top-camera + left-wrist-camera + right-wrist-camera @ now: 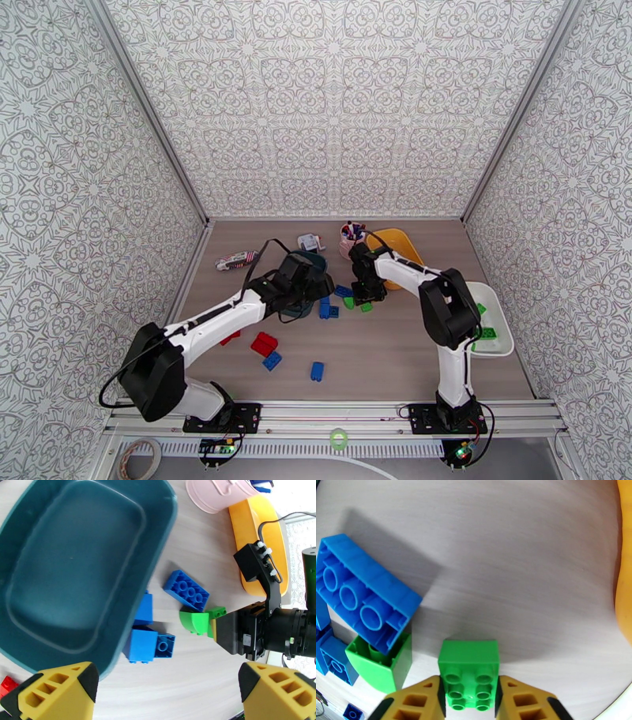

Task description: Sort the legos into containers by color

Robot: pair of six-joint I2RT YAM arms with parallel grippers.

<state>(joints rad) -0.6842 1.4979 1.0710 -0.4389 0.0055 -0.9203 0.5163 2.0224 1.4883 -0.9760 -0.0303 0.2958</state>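
Note:
My right gripper (pixel 469 698) is shut on a small green lego (pixel 469 673) at table level, its yellow fingers against both sides. From above, that gripper (pixel 365 298) sits between the dark teal tray (pixel 317 260) and the yellow tray (pixel 399 246). Beside it, an upturned blue lego (pixel 363 598) leans on a curved green lego (pixel 379 665). My left gripper (pixel 166 697) hangs open over the teal tray's (pixel 75 559) near edge, with blue legos (pixel 144 644) below it. Red legos (pixel 264 343) and blue legos (pixel 317 371) lie nearer the front. The white tray (pixel 496 304) holds green legos (pixel 487 333).
A pink cup of pens (pixel 351 234) stands at the back next to the yellow tray (pixel 256 539). A striped packet (pixel 237 260) and a small grey-white object (pixel 310 242) lie at the back left. Patterned walls close in three sides.

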